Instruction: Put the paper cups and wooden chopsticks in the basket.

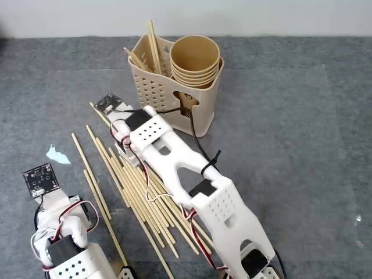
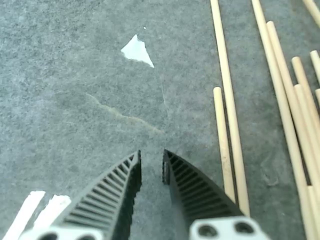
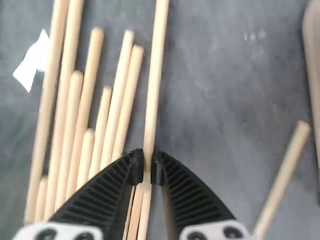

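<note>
You have the cup half of the job looking finished: the paper cups (image 1: 195, 58) sit nested in one stack inside the basket (image 1: 160, 93), which stands at the far middle of the table, and no loose cup lies on the grey mat (image 1: 302, 174). The chopstick half is barely begun. A few standing chopsticks (image 1: 152, 40) lean upright in the basket's left part, beside the cups. Most are loose chopsticks (image 1: 139, 195), lying in a rough fan on the mat, near and left of the basket, running from the far left towards the near middle, partly under your long right arm. Your right gripper (image 3: 146, 165) is down over that fan, its jaws pressed together on a single chopstick (image 3: 156, 75) at the fan's edge. The stick lies flat among its neighbours, so I judge it gripped but not yet lifted. Your left gripper (image 2: 151, 162) hangs at the near left over bare mat, jaws a little apart with nothing between them. A small white scrap (image 2: 137, 50) lies just beyond it, and the nearest loose sticks lie off to its side. By my reckoning you have many more sticks to carry, one pinch at a time, before the mat holds nothing that belongs in the basket.
</note>
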Available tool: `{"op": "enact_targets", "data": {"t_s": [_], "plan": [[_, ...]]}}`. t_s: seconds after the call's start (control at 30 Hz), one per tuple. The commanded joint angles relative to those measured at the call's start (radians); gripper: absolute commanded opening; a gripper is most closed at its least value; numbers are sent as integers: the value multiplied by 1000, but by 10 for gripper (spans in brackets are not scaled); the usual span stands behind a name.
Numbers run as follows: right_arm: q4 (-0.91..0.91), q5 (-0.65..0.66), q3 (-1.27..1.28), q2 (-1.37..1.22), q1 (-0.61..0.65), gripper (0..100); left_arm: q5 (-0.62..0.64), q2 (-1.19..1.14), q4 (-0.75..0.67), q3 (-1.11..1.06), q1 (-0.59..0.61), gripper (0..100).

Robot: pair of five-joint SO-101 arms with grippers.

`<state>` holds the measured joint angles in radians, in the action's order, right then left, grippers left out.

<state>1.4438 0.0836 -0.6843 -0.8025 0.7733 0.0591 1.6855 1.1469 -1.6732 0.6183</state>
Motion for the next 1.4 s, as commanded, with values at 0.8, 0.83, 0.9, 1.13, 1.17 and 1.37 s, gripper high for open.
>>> {"op": "enact_targets", "data": {"t_s": [0.8, 0.83, 0.9, 1.13, 1.17, 1.37], "plan": [[223, 8, 769, 819, -50, 8, -6, 3, -5, 13, 6, 78], [194, 8, 830, 857, -50, 8, -6, 3, -5, 13, 6, 78], [142, 9, 950, 920, -50, 8, -6, 3, -5, 13, 6, 78], [53, 9, 1215, 1001, -104, 8, -6, 3, -5, 13, 6, 78], [53, 9, 1229, 1001, -110, 9, -6, 3, -5, 13, 6, 78], [45, 5, 1224, 1006, -101, 136, -6, 3, -5, 13, 6, 78]]}}
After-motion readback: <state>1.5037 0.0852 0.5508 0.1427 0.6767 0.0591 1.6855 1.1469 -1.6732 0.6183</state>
